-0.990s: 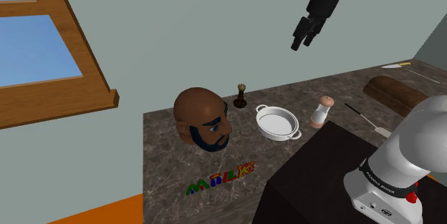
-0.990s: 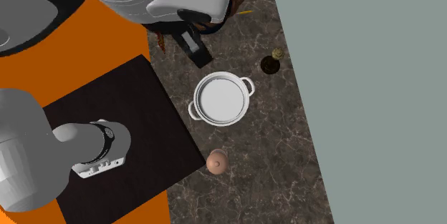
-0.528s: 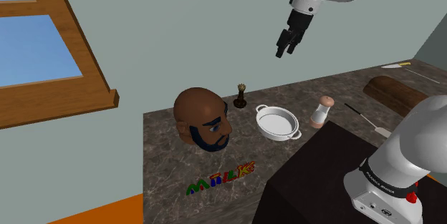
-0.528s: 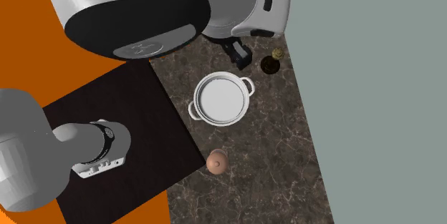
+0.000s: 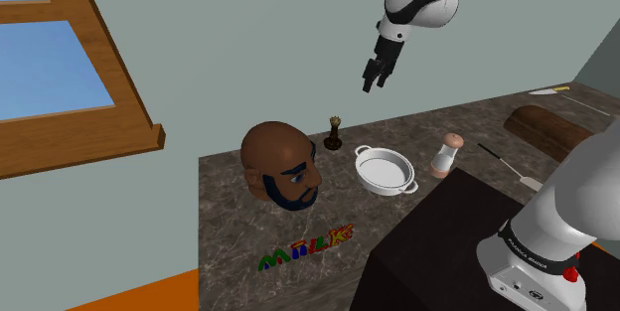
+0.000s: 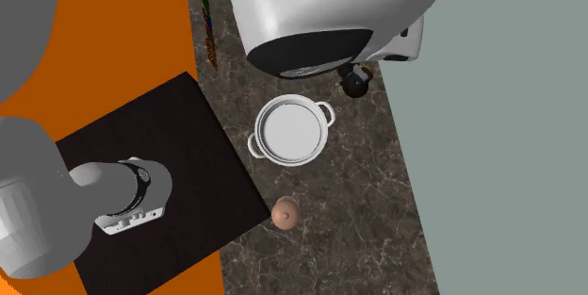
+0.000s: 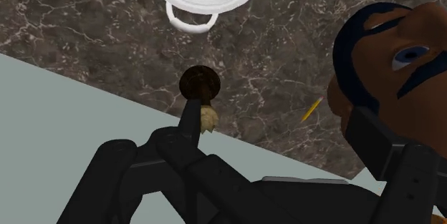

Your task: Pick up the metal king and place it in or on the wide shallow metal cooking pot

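High over the worktop (image 5: pixel 234 222), end effector (image 5: pixel 369 86): fingers spread wide, empty. Dark king (image 5: pixel 335 136): almost straight below, slightly toward the shoulder view's left; upright, long axis vertical, near the shallow pot (image 5: pixel 370 182), not touching it

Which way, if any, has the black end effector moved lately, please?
Yes: the end effector shifted left in the shoulder view, over the white pot toward the dark king.
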{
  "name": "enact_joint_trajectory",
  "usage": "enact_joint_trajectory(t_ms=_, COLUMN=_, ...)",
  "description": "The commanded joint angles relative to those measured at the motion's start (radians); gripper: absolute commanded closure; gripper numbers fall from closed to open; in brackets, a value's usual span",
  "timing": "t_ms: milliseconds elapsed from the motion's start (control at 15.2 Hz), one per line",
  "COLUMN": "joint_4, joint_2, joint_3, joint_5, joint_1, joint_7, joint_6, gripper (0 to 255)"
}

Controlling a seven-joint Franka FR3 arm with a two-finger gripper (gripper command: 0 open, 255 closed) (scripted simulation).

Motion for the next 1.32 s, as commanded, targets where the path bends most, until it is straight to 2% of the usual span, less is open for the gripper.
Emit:
enact_joint_trajectory(t_ms=0, joint_4=0.047, joint_2=0.087, joint_3=-0.004, joint_5=0.029, joint_1=-0.001, joint_7=-0.036, joint_6=0.022, gripper=0)
enact_joint_trajectory(t_ms=528, joint_4=0.295, joint_2=0.416, joint_3=0.011, joint_5=0.122, joint_1=-0.034, joint_7=-0.145, joint_6=0.034, gripper=0)
enact_joint_trajectory(t_ms=990, joint_4=0.592, joint_2=0.717, joint_3=0.043, joint_5=0.160, joint_1=-0.076, joint_7=-0.189, joint_6=-0.014, gripper=0)
enact_joint_trajectory(t_ms=1254, joint_4=0.581, joint_2=0.743, joint_3=0.050, joint_5=0.168, joint_1=-0.072, joint_7=-0.194, joint_6=0.025, gripper=0)
